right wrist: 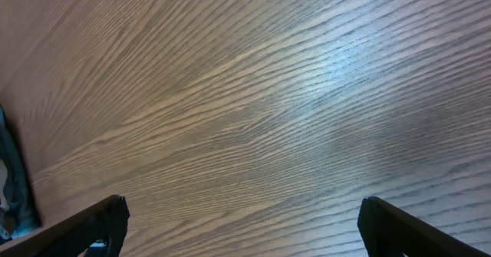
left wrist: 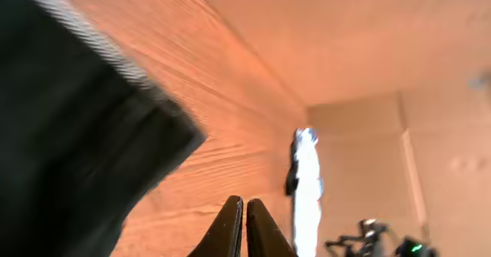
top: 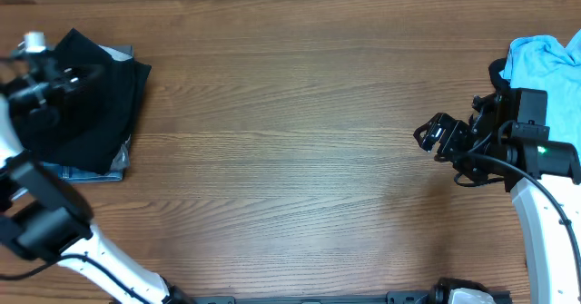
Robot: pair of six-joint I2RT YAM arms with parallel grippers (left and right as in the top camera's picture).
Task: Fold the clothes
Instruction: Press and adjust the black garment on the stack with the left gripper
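Soft black cloth (top: 91,104), 9 o'clock; crumpled blue T-shirt (top: 545,57), 3 o'clock; grained wood table (top: 290,150). Left gripper (left wrist: 244,202) closed, empty; right gripper (right wrist: 244,205) wide, empty.

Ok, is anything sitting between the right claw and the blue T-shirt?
No separate object that I can see. The right claw is open and points toward the table's middle, away from the light blue T-shirt at the far right edge. Only its own arm lies between them.
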